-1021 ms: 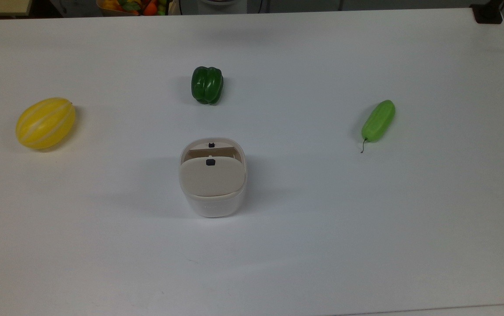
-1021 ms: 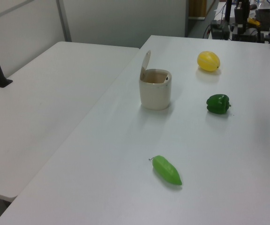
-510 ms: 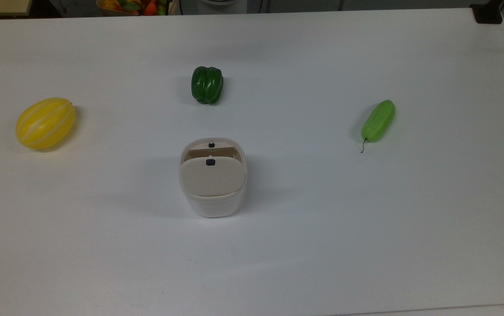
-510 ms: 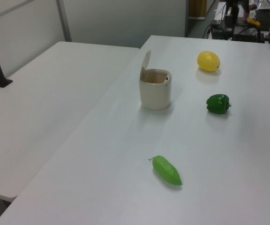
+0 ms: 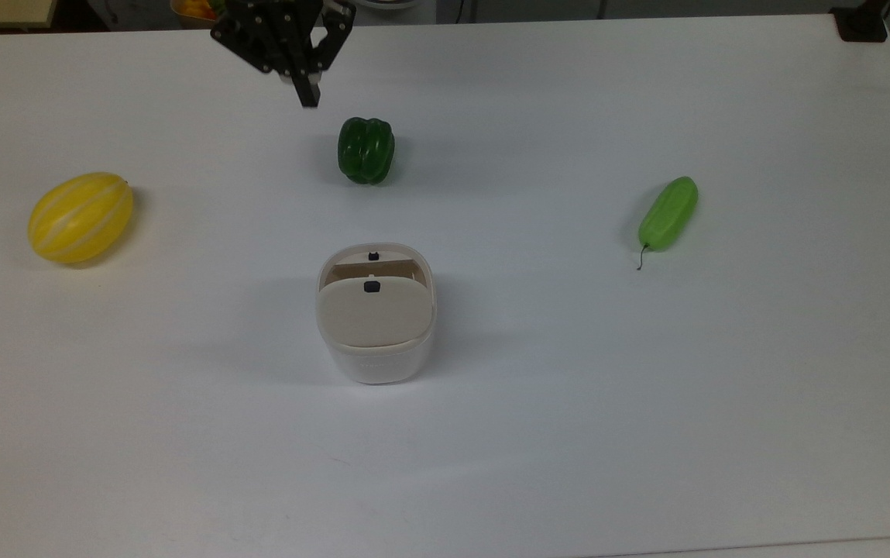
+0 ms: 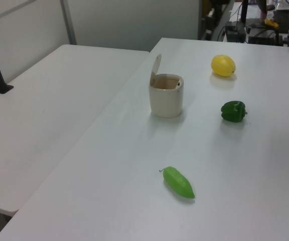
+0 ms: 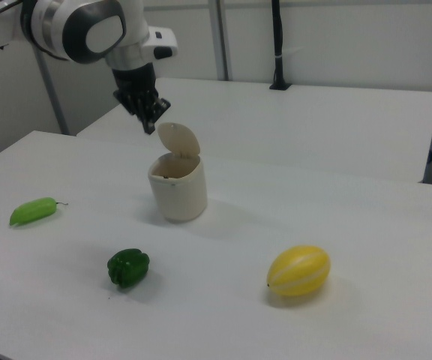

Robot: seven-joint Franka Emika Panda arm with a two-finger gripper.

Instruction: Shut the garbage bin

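Newly arrived, pincer [image 5: 307,99] hung above tabletop [image 5: 646,387], fingers seemingly together (uncertain); bin [image 5: 376,341] lid [image 7: 178,138] stood raised, closing not begun.

Light was bright, even and diffuse in all three views, apparently from overhead, and the white table [image 5: 646,403] took a faint bluish-grey cast without blowing out. Shadows were soft and short: a pale smudge spread around the base of the garbage bin [image 5: 376,325], and the green pepper [image 7: 128,268] and yellow melon [image 7: 298,271] each had a dim patch just beneath them. The top view was slightly grainy, with broad faint shading across the tabletop. The gripper [image 5: 307,97] looked a little smeared there, and backgrounds in the side views were darker.
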